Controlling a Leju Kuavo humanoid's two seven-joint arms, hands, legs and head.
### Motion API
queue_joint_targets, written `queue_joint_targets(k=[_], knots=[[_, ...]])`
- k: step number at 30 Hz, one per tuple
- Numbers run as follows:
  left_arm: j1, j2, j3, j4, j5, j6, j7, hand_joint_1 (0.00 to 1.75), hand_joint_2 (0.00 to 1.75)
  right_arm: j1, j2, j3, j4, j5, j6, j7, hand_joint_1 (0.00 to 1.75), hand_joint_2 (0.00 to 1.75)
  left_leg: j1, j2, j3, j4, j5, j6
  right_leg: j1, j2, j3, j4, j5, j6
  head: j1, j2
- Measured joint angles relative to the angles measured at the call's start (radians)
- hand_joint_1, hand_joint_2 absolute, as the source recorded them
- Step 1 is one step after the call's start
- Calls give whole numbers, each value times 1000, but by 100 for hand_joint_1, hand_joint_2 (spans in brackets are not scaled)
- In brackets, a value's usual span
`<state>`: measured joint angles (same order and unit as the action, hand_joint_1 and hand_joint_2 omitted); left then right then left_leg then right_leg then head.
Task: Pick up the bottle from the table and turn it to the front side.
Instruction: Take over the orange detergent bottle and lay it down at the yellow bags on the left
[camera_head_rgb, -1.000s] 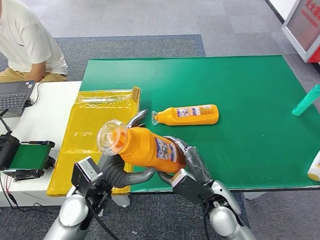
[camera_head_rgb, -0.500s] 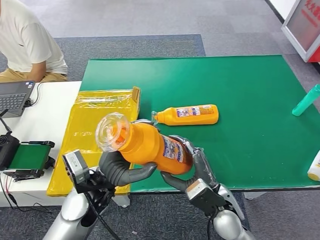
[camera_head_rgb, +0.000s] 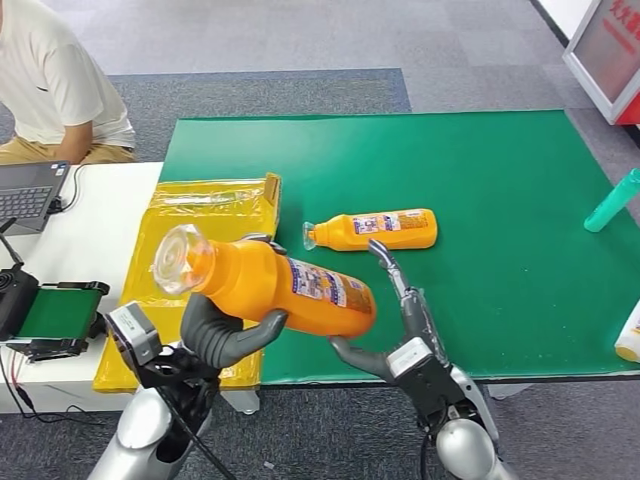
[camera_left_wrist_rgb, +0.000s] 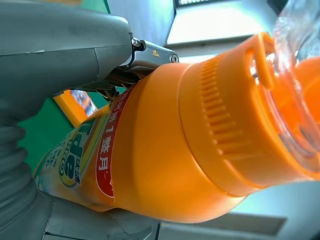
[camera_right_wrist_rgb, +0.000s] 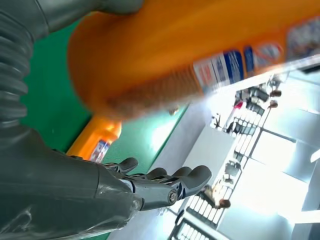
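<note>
Currently: bottle (camera_head_rgb: 279, 288) aloft over table (camera_head_rgb: 490, 200) near edge, long axis 9-to-3, cap at 9. Left robot hand (camera_head_rgb: 226, 335) grips neck end; right robot hand (camera_head_rgb: 392, 320) open, fingers spread by base.

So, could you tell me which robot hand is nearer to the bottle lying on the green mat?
The right. The right robot hand is open, its fingertips reaching up just short of the lying bottle. The left robot hand grips the raised bottle farther off.
</note>
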<state>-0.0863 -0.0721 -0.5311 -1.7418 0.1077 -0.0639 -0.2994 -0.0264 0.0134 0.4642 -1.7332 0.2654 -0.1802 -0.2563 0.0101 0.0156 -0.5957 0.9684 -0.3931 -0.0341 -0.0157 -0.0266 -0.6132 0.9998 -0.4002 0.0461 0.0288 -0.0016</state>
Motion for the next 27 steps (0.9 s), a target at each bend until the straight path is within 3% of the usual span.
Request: queue_joint_targets(k=[14,19,23,27], knots=[[37,1,110,-46,-266,211,-57,175,175,41,0,-61,-47,36,-21,10,0,175,0,0,0,0,0,0,0,0,0,0,0,0,0,0],[43,6,160,-51,-455,319,-42,175,175,72,0,-99,-93,68,-31,8,0,175,0,0,0,0,0,0,0,0,0,0,0,0,0,0],[47,14,203,-50,-732,422,4,175,175,112,0,-147,-159,88,-36,-3,0,175,0,0,0,0,0,0,0,0,-1,0,0,0,0,0],[48,24,230,-49,-879,464,34,175,175,139,-1,-182,-214,88,-34,-9,0,175,0,0,0,0,0,0,0,0,-1,0,0,0,0,0]])
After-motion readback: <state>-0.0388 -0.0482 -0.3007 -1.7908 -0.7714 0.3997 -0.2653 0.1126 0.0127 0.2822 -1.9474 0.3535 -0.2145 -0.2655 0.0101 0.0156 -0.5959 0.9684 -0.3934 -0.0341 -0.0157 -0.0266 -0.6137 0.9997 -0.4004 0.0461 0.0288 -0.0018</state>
